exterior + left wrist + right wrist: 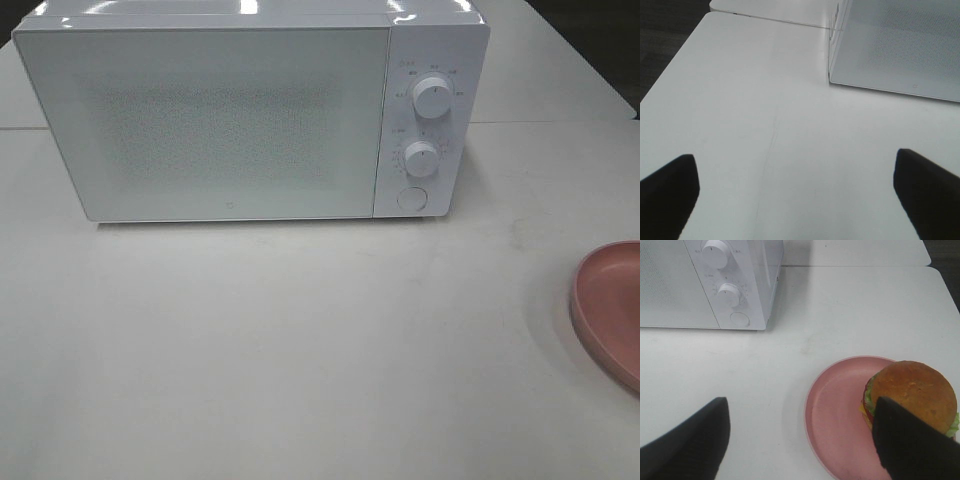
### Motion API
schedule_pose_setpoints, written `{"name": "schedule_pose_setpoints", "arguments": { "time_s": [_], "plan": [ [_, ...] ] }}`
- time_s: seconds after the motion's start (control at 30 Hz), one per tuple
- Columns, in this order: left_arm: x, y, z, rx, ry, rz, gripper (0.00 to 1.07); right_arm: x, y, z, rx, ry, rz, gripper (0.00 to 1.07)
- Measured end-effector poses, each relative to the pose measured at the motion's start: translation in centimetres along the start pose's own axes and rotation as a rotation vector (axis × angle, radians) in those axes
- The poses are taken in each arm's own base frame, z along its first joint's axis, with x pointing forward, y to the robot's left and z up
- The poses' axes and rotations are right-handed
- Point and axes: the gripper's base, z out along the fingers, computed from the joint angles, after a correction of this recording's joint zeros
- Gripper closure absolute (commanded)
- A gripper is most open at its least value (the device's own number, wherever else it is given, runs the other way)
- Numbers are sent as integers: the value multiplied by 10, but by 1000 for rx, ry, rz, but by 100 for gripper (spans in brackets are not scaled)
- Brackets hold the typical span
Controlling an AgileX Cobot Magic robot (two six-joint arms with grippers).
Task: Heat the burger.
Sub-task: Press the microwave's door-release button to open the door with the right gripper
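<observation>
Left gripper [795, 157]: two dark fingers [670, 195] spread wide with only bare table [790, 125] between them, grasping nothing. Right gripper [801, 402]: dark fingers [690, 445] likewise spread wide and released, with table and the near rim of a plate showing in the gap. Plate [840, 420]: round, pink, shallow, flat on the table towards its right side; in the high view only its left edge [610, 300] shows at the right border. Burger [912, 392]: on the plate, set off-centre towards one side, upright, with a glossy brown domed bun on top and green lettuce, red tomato and a bit of yellow cheese showing at its edge; one finger of the right gripper partly covers it in the wrist view, and whether they touch cannot be told. Table [300, 350]: white, matt, with faint scuffs and a seam running across behind. Microwave [200, 110]: white, at the far side of the table, well apart from the plate, door closed with a speckled window. Its control panel sits on the right, with an upper knob [432, 97], a lower knob [421, 158] and a round button [411, 198] beneath them. Past the table's far corners lies dark floor [590, 40].
</observation>
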Motion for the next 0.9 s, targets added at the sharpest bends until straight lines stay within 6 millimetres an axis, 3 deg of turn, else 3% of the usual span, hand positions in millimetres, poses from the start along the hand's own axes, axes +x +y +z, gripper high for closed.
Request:
{"name": "schedule_pose_setpoints", "arguments": {
  "time_s": [0.63,0.9],
  "plan": [
    [0,0,0,0,0,0,9,-25,4,44,-9,-1,-7,32],
    [0,0,0,0,0,0,9,-35,6,73,-15,-5,-10,32]
  ]
}}
